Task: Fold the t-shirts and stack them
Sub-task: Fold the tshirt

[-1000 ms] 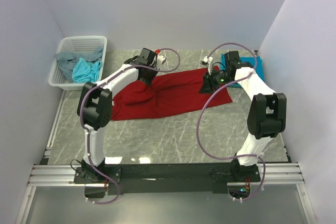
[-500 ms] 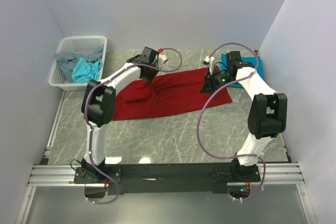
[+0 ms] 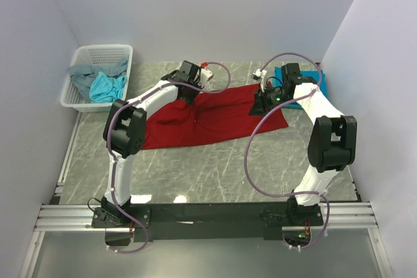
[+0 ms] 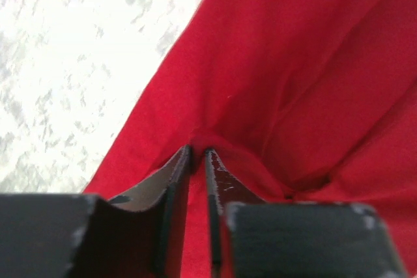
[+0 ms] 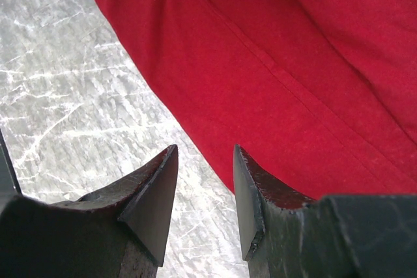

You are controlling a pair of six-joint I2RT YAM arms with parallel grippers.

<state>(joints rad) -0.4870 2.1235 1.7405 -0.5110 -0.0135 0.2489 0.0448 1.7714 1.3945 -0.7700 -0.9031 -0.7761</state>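
The dark red t-shirt (image 3: 215, 116) lies spread across the middle of the marble table. My left gripper (image 3: 191, 93) is at the shirt's far left edge, shut on a pinch of the red cloth (image 4: 273, 83) that bunches between its fingertips. My right gripper (image 3: 259, 106) hovers over the shirt's right end, open and empty, its fingers (image 5: 153, 187) straddling the edge of the red cloth (image 5: 306, 63). A folded teal-blue t-shirt (image 3: 306, 83) lies at the far right, partly hidden by the right arm. Grey and light turquoise shirts (image 3: 104, 83) sit in the basket.
A white mesh basket (image 3: 98, 53) stands at the far left corner of the table. Walls close in on the left, back and right. Bare marble (image 3: 208, 167) lies between the shirt and the arm bases.
My left gripper has moved right along the shirt's far edge with the cloth in it, and the bunched left part of the shirt has shifted a little to the right, still rumpled. The right arm has not moved.
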